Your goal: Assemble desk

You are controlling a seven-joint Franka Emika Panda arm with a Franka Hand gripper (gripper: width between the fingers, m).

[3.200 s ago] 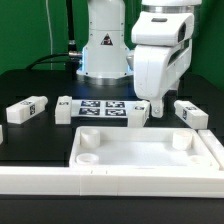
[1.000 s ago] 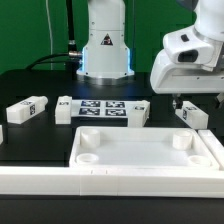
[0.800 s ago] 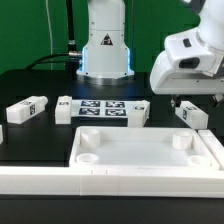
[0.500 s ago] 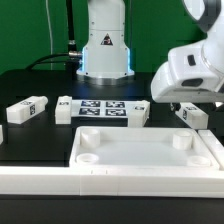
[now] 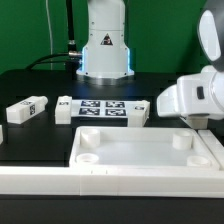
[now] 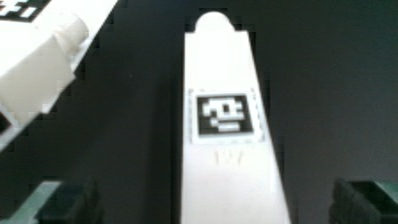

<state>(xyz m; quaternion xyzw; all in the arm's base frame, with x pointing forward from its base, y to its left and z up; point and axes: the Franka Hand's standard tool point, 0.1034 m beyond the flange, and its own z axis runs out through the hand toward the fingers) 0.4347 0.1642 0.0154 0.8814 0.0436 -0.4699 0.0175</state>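
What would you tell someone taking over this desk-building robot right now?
Gripper: open, holding nothing, its fingers either side of one leg lying flat, not touching it.
Tabletop: in front, visible sockets empty.
Other legs: one at the exterior view's left, one and another at the ends of the marker board.
Done: no leg fitted. Left: all four.

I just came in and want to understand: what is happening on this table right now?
A robot arm is building a small white desk. Its tool is open and hangs over one loose leg, with a finger on each side, not gripping yet. The tabletop lies nearby, and no leg is seen fitted in it.
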